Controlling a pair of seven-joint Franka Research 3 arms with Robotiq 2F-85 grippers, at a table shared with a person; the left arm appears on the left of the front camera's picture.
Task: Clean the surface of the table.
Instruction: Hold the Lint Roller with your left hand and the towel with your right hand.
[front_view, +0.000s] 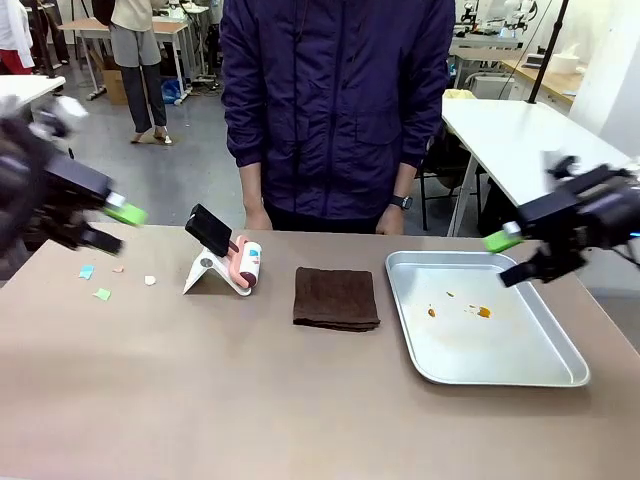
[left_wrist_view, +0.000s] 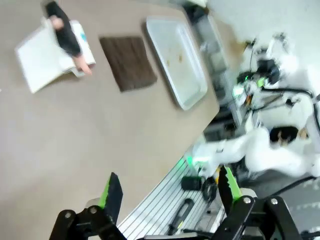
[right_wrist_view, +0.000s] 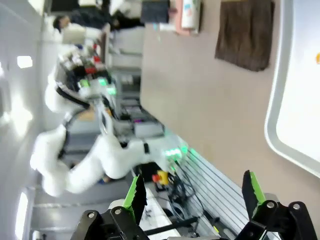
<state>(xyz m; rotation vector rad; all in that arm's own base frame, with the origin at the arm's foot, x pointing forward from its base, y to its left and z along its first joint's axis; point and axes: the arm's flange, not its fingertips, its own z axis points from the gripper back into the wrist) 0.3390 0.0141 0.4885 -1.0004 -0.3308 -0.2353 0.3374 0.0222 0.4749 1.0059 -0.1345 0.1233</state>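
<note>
Taupe-brown table (front_view: 200, 400) seen from the robot's side, with a person in a dark jacket (front_view: 335, 100) standing at its far edge and white work tables in the room behind. The table top spans the whole foreground and carries everything else in the scene.

Left end: a few small paper scraps (front_view: 102, 294), pale green, blue and white, lie scattered on the bare surface. Just to their right, what looks like a lint roller (front_view: 247, 266) with a pink handle leans on a white stand (front_view: 205, 270). Centre: a dark brown cloth (front_view: 336, 298), folded flat. Right: a silver metal tray (front_view: 500, 375) holding a few orange crumbs (front_view: 483, 312).

The left gripper (front_view: 115, 227) hangs above the table's left end, near the scraps but clear of them; its green-padded fingers stand wide apart with nothing between them. The right gripper (front_view: 510, 258) hangs over the tray's far right corner, fingers likewise spread and empty. Both wrist views confirm the open gap between each pair of fingers.

Progress, as judged from this layout: cleaning appears not yet begun. The scraps are on the table, the cloth is folded and the roller sits on its stand, neither being held. Picking up a tool and clearing the scraps remain to be done.
</note>
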